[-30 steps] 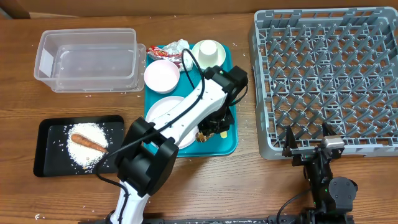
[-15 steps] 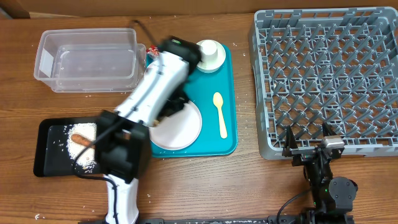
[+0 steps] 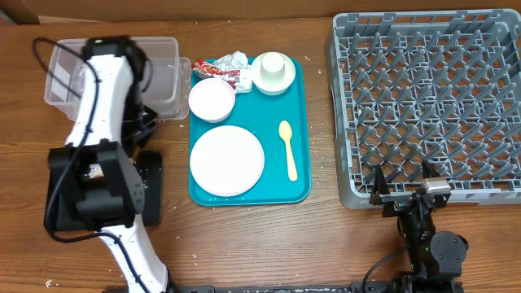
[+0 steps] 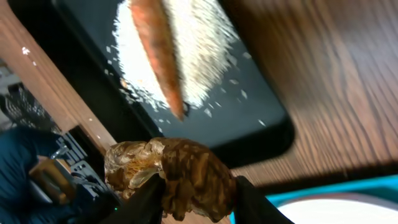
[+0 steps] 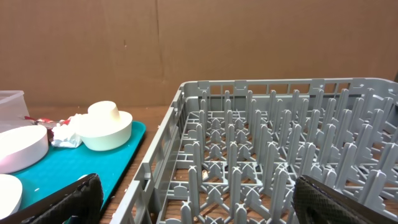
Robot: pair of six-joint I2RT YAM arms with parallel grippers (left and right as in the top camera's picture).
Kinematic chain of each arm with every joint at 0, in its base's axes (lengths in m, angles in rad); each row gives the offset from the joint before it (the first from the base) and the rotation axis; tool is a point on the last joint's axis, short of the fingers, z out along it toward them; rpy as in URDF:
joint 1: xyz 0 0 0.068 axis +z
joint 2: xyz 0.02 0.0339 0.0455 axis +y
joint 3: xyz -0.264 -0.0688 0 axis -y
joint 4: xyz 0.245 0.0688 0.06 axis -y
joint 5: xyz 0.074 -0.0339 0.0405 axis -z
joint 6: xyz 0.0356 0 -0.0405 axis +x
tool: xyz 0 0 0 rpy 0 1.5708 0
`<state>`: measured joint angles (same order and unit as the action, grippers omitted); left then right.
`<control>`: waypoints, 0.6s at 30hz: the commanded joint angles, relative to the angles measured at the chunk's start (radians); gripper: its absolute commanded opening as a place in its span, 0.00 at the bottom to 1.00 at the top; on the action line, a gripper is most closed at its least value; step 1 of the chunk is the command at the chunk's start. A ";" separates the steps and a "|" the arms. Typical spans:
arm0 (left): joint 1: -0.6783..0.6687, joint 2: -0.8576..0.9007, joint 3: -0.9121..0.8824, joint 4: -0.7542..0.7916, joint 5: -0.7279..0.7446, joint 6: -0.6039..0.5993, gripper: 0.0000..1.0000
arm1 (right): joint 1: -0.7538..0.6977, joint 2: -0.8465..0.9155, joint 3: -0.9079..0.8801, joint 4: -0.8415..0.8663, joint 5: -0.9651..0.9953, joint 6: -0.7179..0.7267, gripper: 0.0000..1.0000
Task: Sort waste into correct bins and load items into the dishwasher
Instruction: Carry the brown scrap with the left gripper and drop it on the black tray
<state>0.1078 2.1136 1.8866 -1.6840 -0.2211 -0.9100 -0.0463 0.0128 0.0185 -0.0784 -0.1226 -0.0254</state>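
My left hand is clamped on the brown food chunk, which sits between the 2 fingers close to one end of the black tray. I cannot tell whether it hangs over the tray or just beside it. The chunk looks light, crumbly and a bit greasy, so I judge a gentle pinch across its thick middle is right; a hard squeeze could break it. On the tray lie the orange stick and a heap of rice, so I take this for the food bin and would drop onto the bare black floor beside the rice. The tray wall is low and the wood counter runs right beside it, so a careless release could bounce the chunk out. Overhead, the arm crosses the clear tub, so I would lift before swinging. My right hand stands wide apart, holding nothing, at the front edge of the dish rack, well apart from the teal tray where the plate and spoon lie
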 commanded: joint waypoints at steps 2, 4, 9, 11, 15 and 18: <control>0.064 -0.016 -0.033 -0.004 0.001 0.035 0.38 | -0.007 -0.009 -0.011 0.005 0.010 0.007 1.00; 0.080 -0.016 -0.047 0.008 -0.011 0.036 0.39 | -0.007 -0.009 -0.011 0.005 0.010 0.007 1.00; 0.118 -0.016 -0.090 0.046 -0.014 0.035 0.41 | -0.007 -0.009 -0.011 0.005 0.010 0.007 1.00; 0.127 -0.016 -0.100 0.047 -0.014 0.035 0.41 | -0.007 -0.009 -0.011 0.005 0.010 0.007 1.00; 0.135 -0.016 -0.104 0.043 -0.018 0.036 0.41 | -0.007 -0.009 -0.011 0.005 0.010 0.007 1.00; 0.135 -0.016 -0.104 0.044 -0.018 0.037 0.41 | -0.007 -0.009 -0.011 0.005 0.010 0.007 1.00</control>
<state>0.2379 2.1136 1.7908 -1.6379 -0.2218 -0.8825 -0.0463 0.0128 0.0185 -0.0784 -0.1226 -0.0257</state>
